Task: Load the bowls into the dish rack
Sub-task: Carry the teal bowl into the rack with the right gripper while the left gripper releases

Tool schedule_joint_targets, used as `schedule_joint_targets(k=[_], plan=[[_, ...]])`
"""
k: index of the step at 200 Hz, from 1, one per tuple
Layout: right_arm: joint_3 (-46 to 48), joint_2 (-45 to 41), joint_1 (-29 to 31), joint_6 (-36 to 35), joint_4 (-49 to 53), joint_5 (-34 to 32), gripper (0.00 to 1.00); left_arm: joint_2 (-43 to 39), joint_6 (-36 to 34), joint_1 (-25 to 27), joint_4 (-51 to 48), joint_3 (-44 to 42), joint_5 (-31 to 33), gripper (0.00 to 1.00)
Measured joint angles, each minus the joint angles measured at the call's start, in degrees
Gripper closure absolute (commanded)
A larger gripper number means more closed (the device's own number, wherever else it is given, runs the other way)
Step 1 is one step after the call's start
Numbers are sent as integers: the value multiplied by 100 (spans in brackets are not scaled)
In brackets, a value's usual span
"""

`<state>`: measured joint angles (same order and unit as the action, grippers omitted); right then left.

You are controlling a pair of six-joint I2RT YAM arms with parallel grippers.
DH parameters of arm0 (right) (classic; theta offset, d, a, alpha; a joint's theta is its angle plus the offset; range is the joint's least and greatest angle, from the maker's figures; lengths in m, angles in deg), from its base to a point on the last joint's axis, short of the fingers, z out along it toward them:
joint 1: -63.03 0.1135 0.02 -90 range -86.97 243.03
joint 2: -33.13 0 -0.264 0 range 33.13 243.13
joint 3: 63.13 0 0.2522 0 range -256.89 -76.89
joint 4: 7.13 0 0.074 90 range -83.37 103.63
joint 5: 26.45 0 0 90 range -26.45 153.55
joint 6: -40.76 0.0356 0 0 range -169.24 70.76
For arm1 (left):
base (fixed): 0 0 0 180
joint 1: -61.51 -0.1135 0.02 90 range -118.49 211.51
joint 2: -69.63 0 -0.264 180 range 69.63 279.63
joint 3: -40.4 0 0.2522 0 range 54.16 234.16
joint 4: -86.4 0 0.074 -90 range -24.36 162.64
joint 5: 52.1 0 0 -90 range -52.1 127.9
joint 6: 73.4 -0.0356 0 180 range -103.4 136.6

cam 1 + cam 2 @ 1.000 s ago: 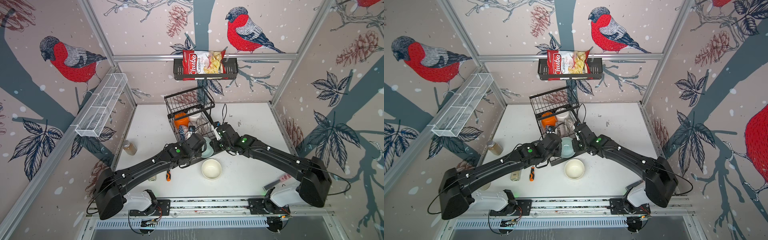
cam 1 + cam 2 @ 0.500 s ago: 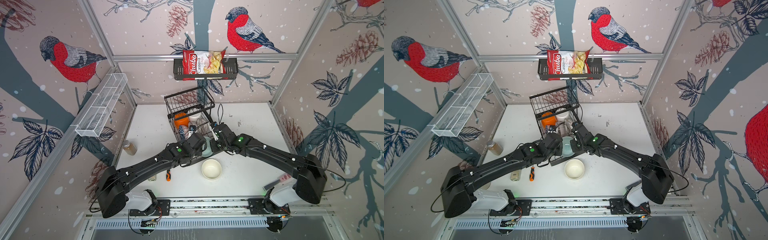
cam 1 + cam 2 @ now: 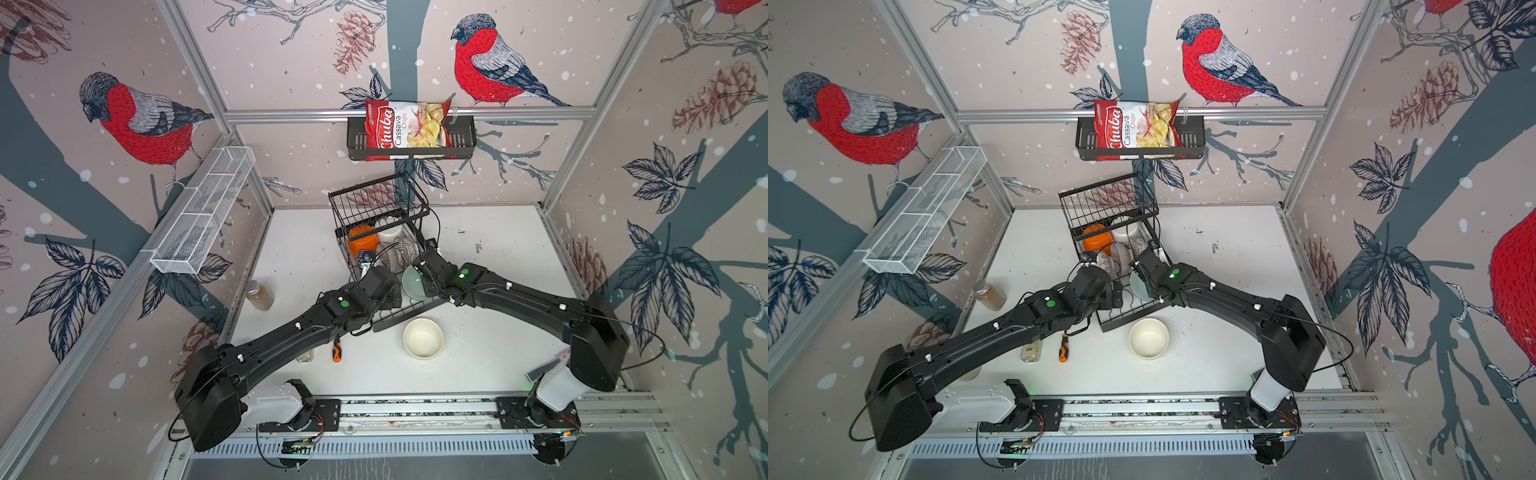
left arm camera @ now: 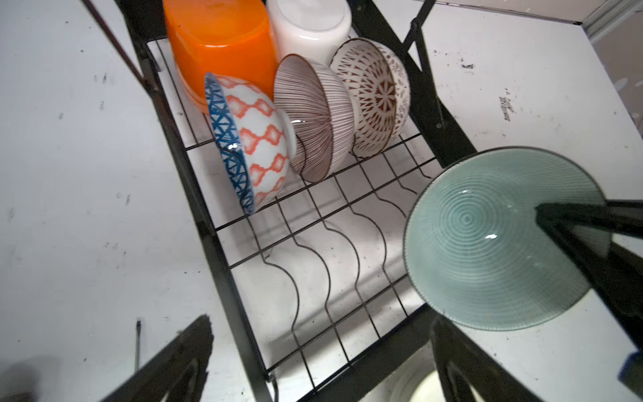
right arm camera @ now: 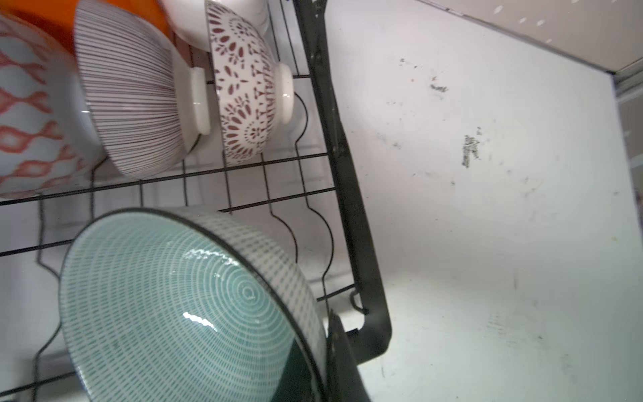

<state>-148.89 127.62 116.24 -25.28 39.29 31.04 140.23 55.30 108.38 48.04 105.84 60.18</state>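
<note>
The black wire dish rack [image 3: 376, 195] [image 3: 1106, 195] stands mid-table. Upside down in its lower tray [image 4: 205, 222] stand an orange bowl [image 4: 219, 45] and a white bowl [image 4: 309, 24], and on edge a brown-patterned bowl [image 4: 375, 101], a striped bowl [image 4: 313, 118] and a blue geometric bowl [image 4: 250, 139]. My right gripper [image 5: 320, 362] is shut on the rim of a pale teal bowl [image 5: 174, 306] [image 3: 415, 282], held tilted over the tray's front right. My left gripper [image 4: 320, 369] is open and holds nothing, above the tray's front dividers. A cream bowl [image 3: 423, 338] [image 3: 1148, 337] sits upright on the table in front of the rack.
A spice jar [image 3: 259, 295], a small glass bottle [image 3: 305, 356] and an orange-handled screwdriver [image 3: 336, 349] lie left of the rack near my left arm. A white mesh tray [image 3: 203, 212] hangs on the left wall. A black shelf with a chips bag [image 3: 409, 131] hangs at the back.
My left gripper has opened and let go of the teal bowl. My right gripper has shut on the bowl's rim and now carries it alone.
</note>
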Motion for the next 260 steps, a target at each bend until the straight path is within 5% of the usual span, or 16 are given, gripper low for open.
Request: schedule_joint_targets(k=[119, 260], plan=[[-1462, 1705, 328, 319, 1478, -2693, 100, -634, -122, -852, 293, -855, -511, 4], [-1871, 2492, 380, 466, 2072, -3265, 100, -1045, -382, -1532, 658, -1394, -966, 4]])
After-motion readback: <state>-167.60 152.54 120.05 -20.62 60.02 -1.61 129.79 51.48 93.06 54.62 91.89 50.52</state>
